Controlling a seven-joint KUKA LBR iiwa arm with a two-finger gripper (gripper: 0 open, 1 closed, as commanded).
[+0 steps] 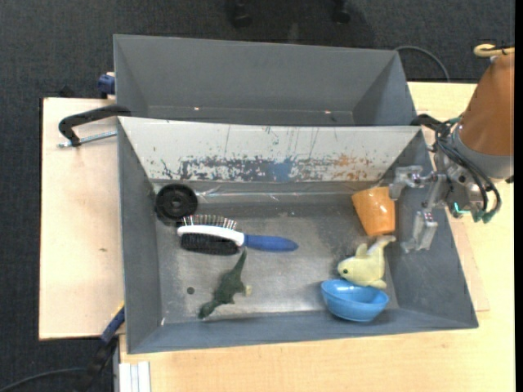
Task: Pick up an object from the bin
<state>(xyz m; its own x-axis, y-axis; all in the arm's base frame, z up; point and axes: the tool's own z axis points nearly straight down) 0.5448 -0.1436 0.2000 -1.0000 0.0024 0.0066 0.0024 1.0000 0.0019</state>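
Orange cup (374, 211) sits just beside my gripper (417, 217) at the bin's (441, 280) right wall; claw width I cannot tell.

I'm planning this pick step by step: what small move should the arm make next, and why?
Probably a short shift toward the view's left, to bring the gripper over the orange cup. The gripper hangs above bare metal at the bin's right sloping wall. The cup lies just beside it, nearer than the yellow plush toy or the blue bowl.
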